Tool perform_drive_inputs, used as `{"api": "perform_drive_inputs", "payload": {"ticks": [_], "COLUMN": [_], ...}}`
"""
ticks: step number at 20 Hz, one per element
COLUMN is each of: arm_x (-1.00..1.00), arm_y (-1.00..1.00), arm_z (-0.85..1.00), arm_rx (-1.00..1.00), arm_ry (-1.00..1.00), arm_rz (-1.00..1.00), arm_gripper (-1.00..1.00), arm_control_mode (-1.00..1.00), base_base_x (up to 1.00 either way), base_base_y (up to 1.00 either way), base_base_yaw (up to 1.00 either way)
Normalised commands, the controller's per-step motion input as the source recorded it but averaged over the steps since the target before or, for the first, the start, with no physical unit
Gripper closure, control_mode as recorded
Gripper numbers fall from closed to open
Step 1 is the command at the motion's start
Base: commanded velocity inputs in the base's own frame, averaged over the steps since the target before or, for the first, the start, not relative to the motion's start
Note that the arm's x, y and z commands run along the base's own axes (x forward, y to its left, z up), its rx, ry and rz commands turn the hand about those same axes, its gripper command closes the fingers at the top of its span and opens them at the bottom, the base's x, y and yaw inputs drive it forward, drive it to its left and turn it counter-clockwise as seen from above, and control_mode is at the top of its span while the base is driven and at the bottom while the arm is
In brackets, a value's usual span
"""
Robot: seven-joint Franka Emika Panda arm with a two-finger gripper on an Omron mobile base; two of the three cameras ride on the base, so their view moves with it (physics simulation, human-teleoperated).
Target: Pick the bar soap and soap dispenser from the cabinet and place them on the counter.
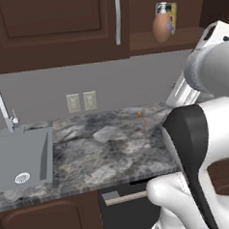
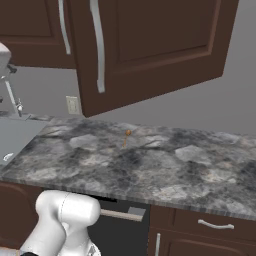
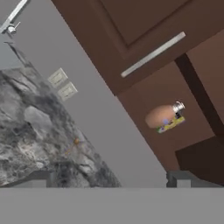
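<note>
Grey-black marbled stone bench [image 1: 109,150] with one grey sink [image 1: 22,159]; one brown pear-shaped soap dispenser [image 1: 162,26] on dark wooden cabinet [image 1: 57,28] shelf; pincer [image 3: 109,179] fingertips apart, empty.

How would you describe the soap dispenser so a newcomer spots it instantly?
Look up at the dark brown wall cabinet above the counter; its right compartment stands open. On that shelf stands the soap dispenser, a brown pear-shaped bottle with a small silver-white pump top, in front of a flat yellow-and-blue box.

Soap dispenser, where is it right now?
The soap dispenser stands on the shelf of the open cabinet, upper right in the left base view, just in front of a yellow-and-blue box, above the counter.
</note>
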Motion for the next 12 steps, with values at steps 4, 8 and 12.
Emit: {"api": "perform_drive_inputs", "payload": {"ticks": [4, 8, 12], "arm_x": [0.29, 0.31, 0.30], "arm_y": [0.02, -0.01, -0.08], "arm_z": [0.00, 0.00, 0.00], "arm_rx": [-0.13, -0.01, -0.01], "arm_ry": [0.02, 0.11, 0.09], "arm_rz": [-0.27, -0.27, -0.23], "arm_gripper": [-1.00, -1.00, -1.00], "arm_control_mode": [-1.00, -1.00, -1.00], "base_base_x": [0.00, 0.00, 0.00], "base_base_y": [0.00, 0.00, 0.00], "base_base_yaw": [0.00, 0.00, 0.00]}}
